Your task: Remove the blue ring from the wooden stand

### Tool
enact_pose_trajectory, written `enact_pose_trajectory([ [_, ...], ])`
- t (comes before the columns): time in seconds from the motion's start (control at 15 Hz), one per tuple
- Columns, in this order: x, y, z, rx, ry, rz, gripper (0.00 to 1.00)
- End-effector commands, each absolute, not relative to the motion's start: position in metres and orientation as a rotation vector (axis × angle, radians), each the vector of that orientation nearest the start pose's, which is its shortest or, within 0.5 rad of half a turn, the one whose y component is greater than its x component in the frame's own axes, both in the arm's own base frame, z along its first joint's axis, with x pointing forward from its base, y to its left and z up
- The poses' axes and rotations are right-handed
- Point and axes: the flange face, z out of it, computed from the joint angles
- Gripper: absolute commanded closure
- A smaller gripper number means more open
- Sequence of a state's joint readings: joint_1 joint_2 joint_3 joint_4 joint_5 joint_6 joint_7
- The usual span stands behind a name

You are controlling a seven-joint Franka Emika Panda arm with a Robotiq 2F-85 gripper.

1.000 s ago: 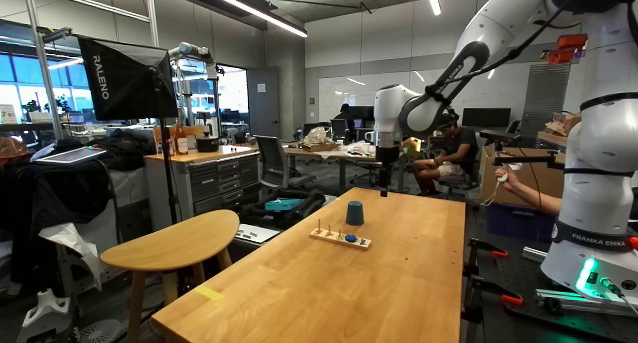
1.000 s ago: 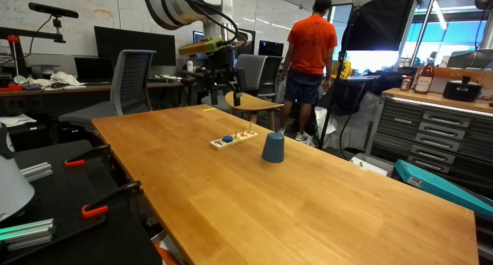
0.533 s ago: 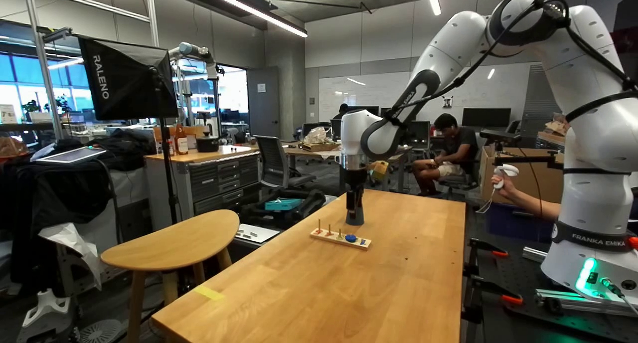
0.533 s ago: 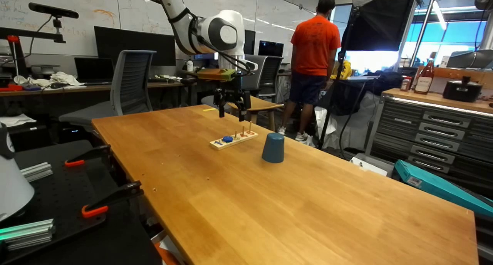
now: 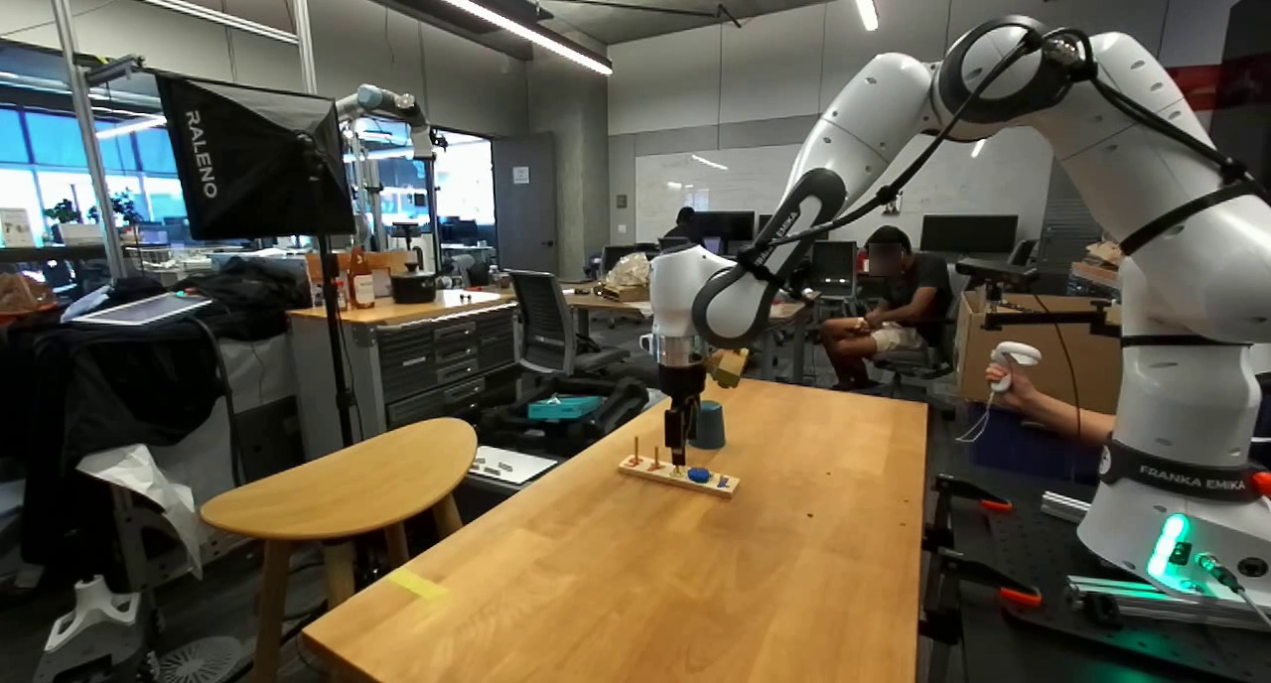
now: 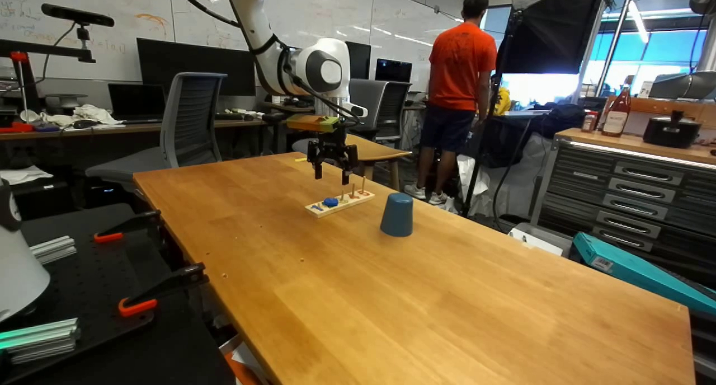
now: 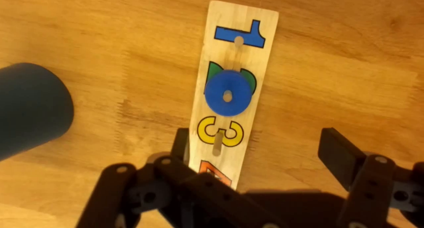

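Observation:
The wooden stand point(image 7: 228, 57) is a pale flat board with upright pegs and painted numbers. It lies on the table in both exterior views point(image 5: 663, 476) point(image 6: 335, 210). The blue ring point(image 7: 228, 105) sits around the peg at the number two, low against the board; it also shows in both exterior views point(image 5: 699, 475) point(image 6: 330, 202). My gripper point(image 7: 255, 138) is open and empty, pointing down above the stand point(image 6: 331, 178). In the wrist view its fingers are lower in the picture than the ring, near the number three. The gripper hides the stand's far end there.
A dark blue-grey cup point(image 7: 29, 108) stands upside down beside the stand, also visible in both exterior views point(image 5: 711, 425) point(image 6: 397, 214). The wooden table point(image 5: 775, 564) carries both. A softbox lamp point(image 6: 551, 32) and a standing person point(image 6: 461, 60) are beyond the table.
The arm has swung over the table to the stand and lowered, with the gripper staying open. The ring, stand and cup have not moved.

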State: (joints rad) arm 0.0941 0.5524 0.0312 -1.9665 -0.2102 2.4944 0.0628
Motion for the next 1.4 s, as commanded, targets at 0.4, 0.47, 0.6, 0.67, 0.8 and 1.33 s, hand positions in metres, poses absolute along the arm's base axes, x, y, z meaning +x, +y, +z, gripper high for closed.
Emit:
enact_pose_trajectory([
  [0.4, 0.608, 0.080, 0.161, -3.255, -0.324, 0.076, 0.00],
  [0.47, 0.608, 0.076, 0.160, -3.259, -0.314, 0.080, 0.00],
  [0.6, 0.607, 0.070, 0.157, -3.266, -0.301, 0.092, 0.00],
  [0.67, 0.607, 0.069, 0.155, -3.267, -0.296, 0.097, 0.00],
  [0.8, 0.606, 0.068, 0.151, -3.269, -0.292, 0.107, 0.00],
  [1.33, 0.605, 0.064, 0.140, -3.266, -0.256, 0.126, 0.67],
])
